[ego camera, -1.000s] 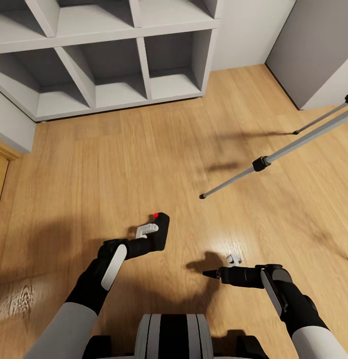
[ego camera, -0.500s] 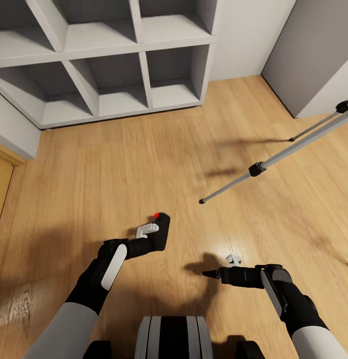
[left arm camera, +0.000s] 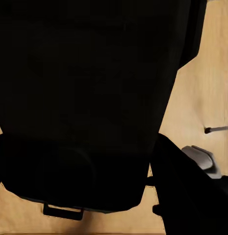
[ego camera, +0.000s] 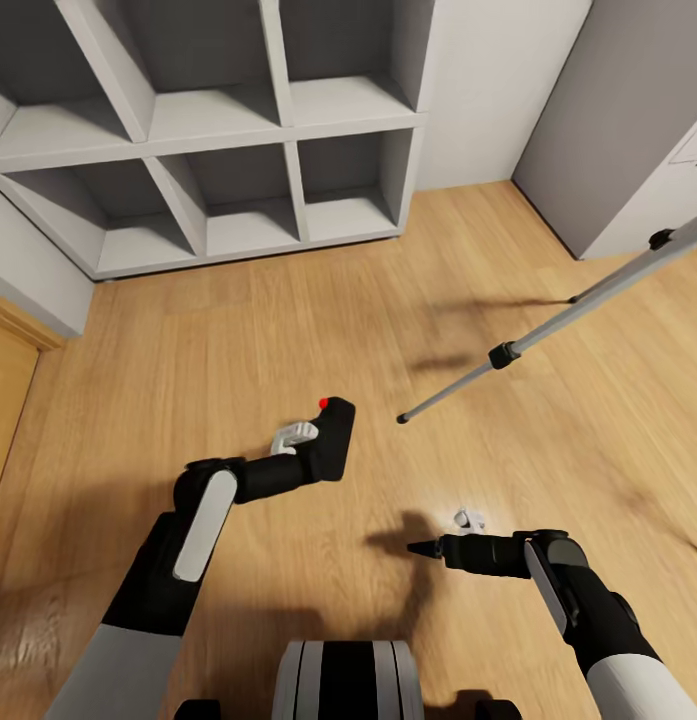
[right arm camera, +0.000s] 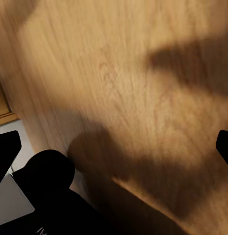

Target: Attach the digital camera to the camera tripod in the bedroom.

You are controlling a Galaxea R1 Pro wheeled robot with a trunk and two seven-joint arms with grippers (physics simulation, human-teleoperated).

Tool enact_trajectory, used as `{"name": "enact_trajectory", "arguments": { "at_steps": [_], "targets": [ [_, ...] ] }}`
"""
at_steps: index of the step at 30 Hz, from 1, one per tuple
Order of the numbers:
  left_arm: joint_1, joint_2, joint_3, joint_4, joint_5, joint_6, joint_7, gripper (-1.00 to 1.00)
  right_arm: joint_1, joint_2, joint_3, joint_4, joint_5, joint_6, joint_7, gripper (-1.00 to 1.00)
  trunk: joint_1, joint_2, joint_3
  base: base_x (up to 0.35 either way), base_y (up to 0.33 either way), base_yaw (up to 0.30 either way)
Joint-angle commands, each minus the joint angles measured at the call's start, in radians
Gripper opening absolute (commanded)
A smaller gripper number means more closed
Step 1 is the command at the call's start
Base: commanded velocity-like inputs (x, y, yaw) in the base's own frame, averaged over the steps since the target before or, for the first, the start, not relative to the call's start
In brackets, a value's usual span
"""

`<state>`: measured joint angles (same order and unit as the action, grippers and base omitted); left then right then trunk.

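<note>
In the head view my left gripper (ego camera: 314, 458) is shut on the digital camera (ego camera: 334, 446), a small black body with its round red button (ego camera: 324, 402) facing up, held above the wood floor. The left wrist view is mostly dark with the camera (left arm camera: 89, 98) close to the lens. The camera tripod stands off to the right: one silver leg (ego camera: 578, 315) slants down to a black foot (ego camera: 403, 418), with a black joint (ego camera: 503, 354) partway along. My right gripper (ego camera: 420, 548) hangs low and points left; in the right wrist view its fingertips (right arm camera: 7, 149) sit wide apart, open and empty.
Grey cube shelving (ego camera: 248, 130) stands against the far wall. A grey cabinet (ego camera: 608, 110) rises at the back right, behind the tripod. A wooden edge (ego camera: 8, 370) borders the left side. Light plank floor (ego camera: 238, 330) spreads between the shelving and my arms.
My left arm has stretched forward and slightly right, carrying the camera with it. The head view has tilted up, showing more shelving. The right arm has stayed put.
</note>
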<state>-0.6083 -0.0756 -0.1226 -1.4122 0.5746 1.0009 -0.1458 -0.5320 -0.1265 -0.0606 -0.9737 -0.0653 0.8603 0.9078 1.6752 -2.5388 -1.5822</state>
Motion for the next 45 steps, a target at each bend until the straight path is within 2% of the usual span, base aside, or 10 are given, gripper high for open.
{"name": "enact_trajectory", "arguments": {
  "at_steps": [1, 7, 10, 12, 14, 16, 19, 20, 27, 45],
  "targets": [
    [0.004, 0.000, 0.001, -0.007, -0.008, 0.008, -0.012, -1.00, 0.000, 0.000, -0.001, 0.000, -0.006, 0.008, -0.001, 1.00, -0.001, 0.000, 0.003, 0.000, 0.000, 0.000],
    [0.025, 0.004, 0.004, -0.010, 0.035, 0.024, -0.017, -1.00, 0.000, 0.000, 0.000, -0.001, -0.002, 0.008, -0.001, 1.00, -0.003, 0.001, 0.027, 0.000, 0.000, 0.000],
    [0.031, 0.025, 0.006, -0.009, 0.112, 0.024, -0.018, -1.00, 0.000, -0.002, -0.001, -0.006, -0.002, 0.010, -0.002, 1.00, -0.005, 0.002, 0.038, 0.000, 0.000, 0.000],
    [0.032, 0.067, 0.012, -0.008, 0.148, 0.025, -0.021, -1.00, 0.000, -0.003, -0.001, -0.013, -0.005, 0.014, -0.002, 1.00, -0.005, 0.003, 0.046, 0.000, 0.000, 0.000],
    [0.033, 0.098, 0.017, -0.002, 0.205, 0.025, -0.024, -1.00, 0.000, -0.004, -0.001, -0.016, -0.007, 0.018, 0.000, 1.00, -0.006, 0.003, 0.054, 0.000, 0.000, 0.000],
    [0.033, 0.115, 0.019, 0.016, 0.286, 0.022, -0.024, -1.00, 0.000, -0.004, 0.000, -0.018, -0.008, 0.020, 0.001, 1.00, -0.007, 0.004, 0.061, 0.000, 0.000, 0.000],
    [0.033, 0.127, 0.021, 0.039, 0.352, 0.017, -0.023, -1.00, 0.000, -0.004, 0.001, -0.023, -0.008, 0.022, 0.001, 1.00, -0.009, 0.004, 0.073, 0.000, 0.000, 0.000],
    [0.033, 0.134, 0.029, 0.058, 0.394, 0.013, -0.021, -1.00, 0.000, -0.003, 0.001, -0.057, -0.009, 0.025, 0.001, 1.00, -0.009, 0.004, 0.077, 0.000, 0.000, 0.000],
    [0.033, 0.136, 0.035, 0.078, 0.411, 0.013, -0.018, -1.00, 0.000, -0.005, -0.002, -0.101, -0.008, 0.085, 0.001, 1.00, -0.012, 0.006, 0.104, 0.000, 0.000, 0.000],
    [0.033, 0.135, 0.037, 0.104, 0.414, 0.014, -0.026, -1.00, 0.000, -0.006, -0.003, -0.105, -0.008, 0.088, 0.002, 1.00, -0.020, 0.010, 0.174, 0.000, 0.000, 0.000]
  ]
}}
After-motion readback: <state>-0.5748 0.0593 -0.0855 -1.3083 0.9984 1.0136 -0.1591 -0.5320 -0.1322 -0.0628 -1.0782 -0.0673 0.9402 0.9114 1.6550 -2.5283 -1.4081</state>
